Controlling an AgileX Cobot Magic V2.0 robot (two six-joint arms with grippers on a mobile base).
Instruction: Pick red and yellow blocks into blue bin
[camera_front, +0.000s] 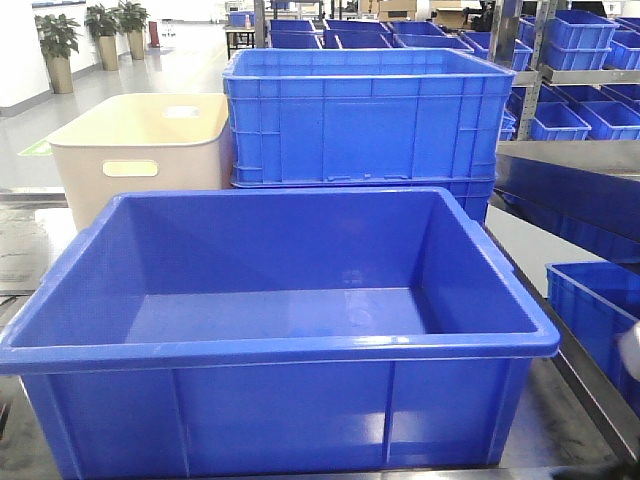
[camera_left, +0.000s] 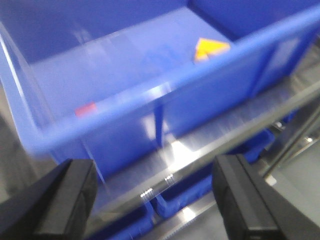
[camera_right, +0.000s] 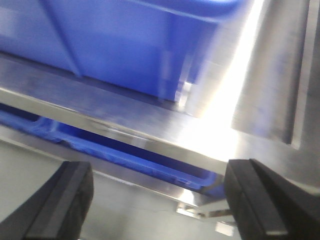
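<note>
The big blue bin sits on the shiny metal surface, right at the front. From the front view its floor looks bare, but the near wall hides part of the floor. The left wrist view is blurry, yet it shows more: a small red block lies on the bin floor near one wall, and a yellow block lies on the floor farther along, well apart from the red one. So both blocks look to be inside the bin already, and the job seems done or very nearly done. The left tool is outside the bin, beside its wall, with its two dark fingers spread wide and nothing between them. The right tool is wide open too and holds nothing; it looks down at the edge of the surface. Nothing seems left to pick up, as far as I can tell.
</note>
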